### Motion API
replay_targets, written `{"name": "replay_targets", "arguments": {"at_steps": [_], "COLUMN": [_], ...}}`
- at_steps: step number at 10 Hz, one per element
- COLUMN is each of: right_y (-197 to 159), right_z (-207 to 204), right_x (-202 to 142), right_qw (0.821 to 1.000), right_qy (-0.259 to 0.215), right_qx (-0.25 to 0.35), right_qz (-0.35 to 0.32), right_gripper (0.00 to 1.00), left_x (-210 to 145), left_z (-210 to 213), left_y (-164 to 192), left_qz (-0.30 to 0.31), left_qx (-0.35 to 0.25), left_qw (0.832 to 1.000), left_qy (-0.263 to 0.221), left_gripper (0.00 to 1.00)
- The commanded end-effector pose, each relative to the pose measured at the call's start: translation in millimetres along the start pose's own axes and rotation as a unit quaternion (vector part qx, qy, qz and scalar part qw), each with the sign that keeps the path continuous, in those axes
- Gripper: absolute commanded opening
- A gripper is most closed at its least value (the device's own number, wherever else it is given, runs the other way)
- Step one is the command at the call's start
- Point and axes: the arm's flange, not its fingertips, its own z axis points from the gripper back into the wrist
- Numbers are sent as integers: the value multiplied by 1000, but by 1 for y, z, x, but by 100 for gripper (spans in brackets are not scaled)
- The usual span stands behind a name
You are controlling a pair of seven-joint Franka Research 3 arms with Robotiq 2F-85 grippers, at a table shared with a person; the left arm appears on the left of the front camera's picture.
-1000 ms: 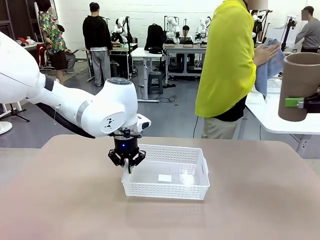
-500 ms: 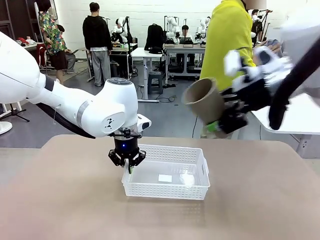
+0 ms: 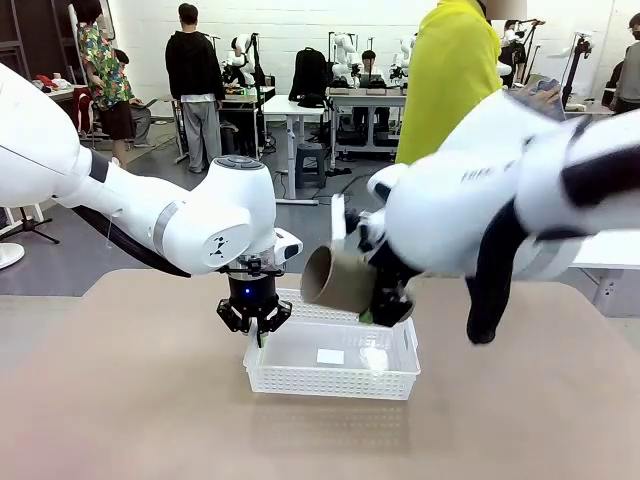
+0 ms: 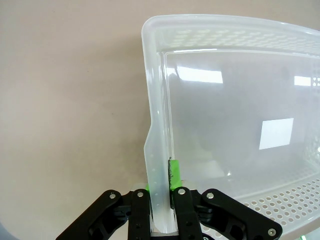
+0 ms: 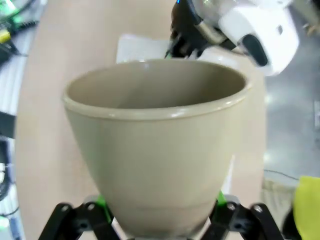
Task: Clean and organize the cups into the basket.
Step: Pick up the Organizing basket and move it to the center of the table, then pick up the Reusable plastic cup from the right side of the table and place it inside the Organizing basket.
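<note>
Cup (image 3: 335,280) lies near-horizontal in right gripper (image 3: 383,303), fingers clamped across its base, mouth toward the left arm, just above basket (image 3: 330,384) far rim. Left gripper (image 3: 257,322) pinches basket's left end wall.

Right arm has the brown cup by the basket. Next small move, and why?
Probably lower the right gripper a little so the taupe cup sinks into the basket before release. The cup hangs on its side, seemingly above the basket's bare floor, with its mouth toward the left gripper. That gripper is shut on the basket's left end wall and steadies it.
</note>
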Motion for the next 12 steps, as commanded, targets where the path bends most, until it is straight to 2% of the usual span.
{"name": "replay_targets", "arguments": {"at_steps": [1, 4, 5, 11, 12], "right_y": [-1, -4, 8, 9, 6], "right_z": [-37, -57, -56, -61, -67], "right_x": [8, -1, -2, -1, -10], "right_qw": [999, 998, 998, 998, 999], "right_qy": [46, 67, 55, 58, 37], "right_qx": [-14, -13, -3, -1, -10], "right_qz": [14, 12, 31, 37, 28], "right_gripper": [81, 81, 81, 81, 81], "left_x": [0, 0, 0, 0, 0], "left_z": [1, 1, 1, 1, 1], "left_y": [-1, -1, -1, -1, -1], "left_qz": [-1, -1, -1, -1, -1], "left_qx": [1, 1, 1, 1, 1], "left_qw": [1000, 1000, 1000, 1000, 1000], "left_qy": [1, 1, 1, 1, 1], "left_gripper": [0, 0, 0, 0, 0]}}
